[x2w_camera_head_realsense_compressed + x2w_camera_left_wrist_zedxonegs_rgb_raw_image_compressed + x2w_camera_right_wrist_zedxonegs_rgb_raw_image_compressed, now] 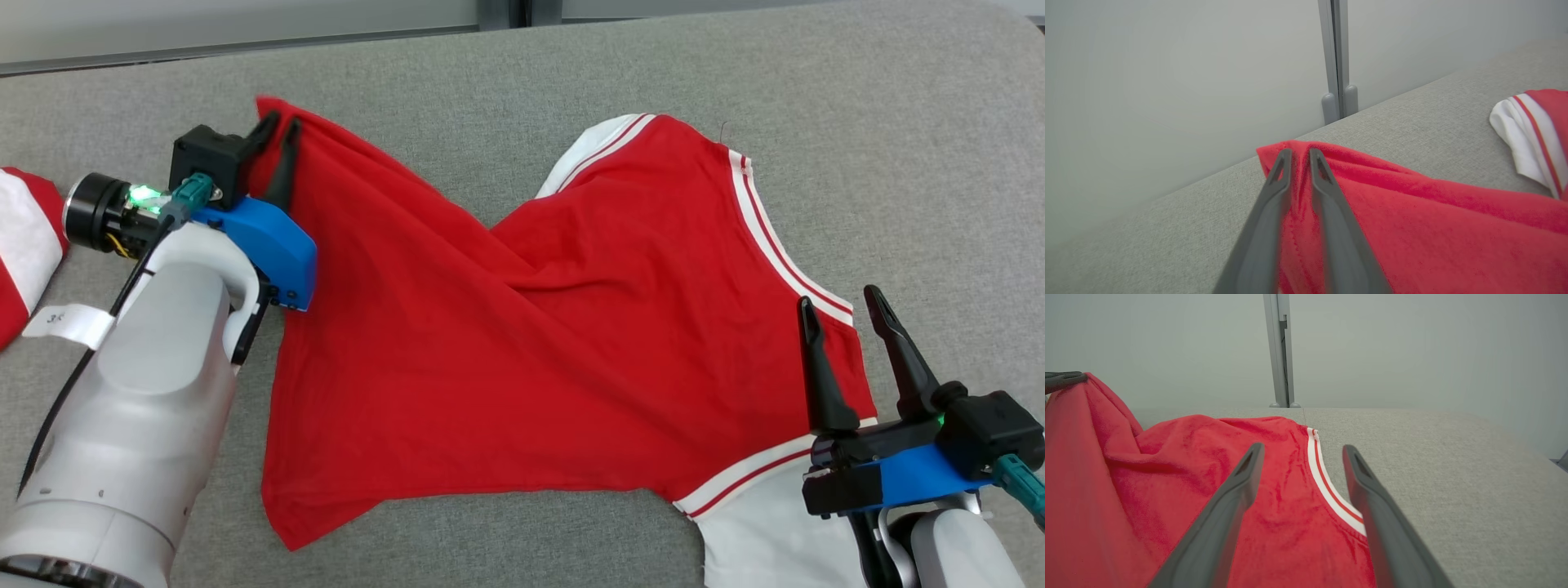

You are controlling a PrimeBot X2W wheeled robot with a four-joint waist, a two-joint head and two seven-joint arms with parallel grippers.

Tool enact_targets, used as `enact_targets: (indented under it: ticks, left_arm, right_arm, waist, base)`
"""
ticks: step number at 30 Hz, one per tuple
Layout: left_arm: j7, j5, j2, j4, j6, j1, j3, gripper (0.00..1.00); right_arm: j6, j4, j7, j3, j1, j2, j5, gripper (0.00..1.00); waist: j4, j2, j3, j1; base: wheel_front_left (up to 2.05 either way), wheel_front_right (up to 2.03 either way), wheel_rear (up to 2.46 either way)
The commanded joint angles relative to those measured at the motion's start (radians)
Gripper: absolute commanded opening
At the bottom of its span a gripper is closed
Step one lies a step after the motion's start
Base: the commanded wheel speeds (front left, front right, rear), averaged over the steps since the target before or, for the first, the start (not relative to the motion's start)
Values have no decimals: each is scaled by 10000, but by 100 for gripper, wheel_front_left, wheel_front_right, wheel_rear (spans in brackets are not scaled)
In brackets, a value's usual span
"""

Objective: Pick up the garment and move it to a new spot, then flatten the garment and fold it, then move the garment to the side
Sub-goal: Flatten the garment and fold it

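Head view: your left gripper (277, 135), at the upper left of the frame, had its jaws pinched on a corner of the red garment (506, 343), which lay twisted across the grey cushion (898, 122) at mid-frame. Your right gripper (841, 298), lower right, stood wide open over the striped trim, holding nothing. Flattening looked barely begun; folding and setting aside were not yet done.

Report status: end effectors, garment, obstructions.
Left end effector shut on garment corner. Right end effector open over striped edge. Other red-white cloth lies apart, far left.

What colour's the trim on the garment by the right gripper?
Trim is white with a thin red stripe; clearest in right wrist view.
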State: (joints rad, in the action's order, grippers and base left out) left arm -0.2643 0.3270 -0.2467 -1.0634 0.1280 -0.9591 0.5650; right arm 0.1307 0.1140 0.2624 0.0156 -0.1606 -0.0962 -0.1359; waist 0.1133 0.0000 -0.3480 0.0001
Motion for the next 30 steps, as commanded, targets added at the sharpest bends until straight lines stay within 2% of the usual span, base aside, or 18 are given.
enact_targets:
  ticks: [1, 11, 14, 22, 30]
  left_arm:
    - [0, 50, -56, 144, -62, 227, -101, 100]
    - [-2, 188, -296, 2662, -357, 1952, -1315, 100]
    - [0, 136, -291, 3707, -578, 2899, -1904, 100]
    - [-2, -313, 209, 6019, -942, 5573, -3308, 100]
    - [0, -1009, 573, 6910, -939, 7484, -4131, 100]
  right_arm:
    - [1, 39, 36, -56, -102, 47, -32, 100]
    - [1, 111, 35, -291, 249, 90, -56, 100]
    - [1, 122, 35, -343, 390, 121, -53, 100]
    - [1, 244, 35, -517, 933, 180, -24, 100]
    - [1, 421, 33, -704, 1471, 191, 52, 100]
  waist:
    - [-2, 0, 64, -1]
    - [-386, 0, 737, -1]
    - [-606, 0, 1071, -1]
    - [-1266, 0, 2113, -1]
    - [-1754, 0, 3005, -1]
  base:
    - [0, 0, 0]
    - [0, 0, 0]
    - [0, 0, 0]
    - [0, 0, 0]
    - [0, 0, 0]
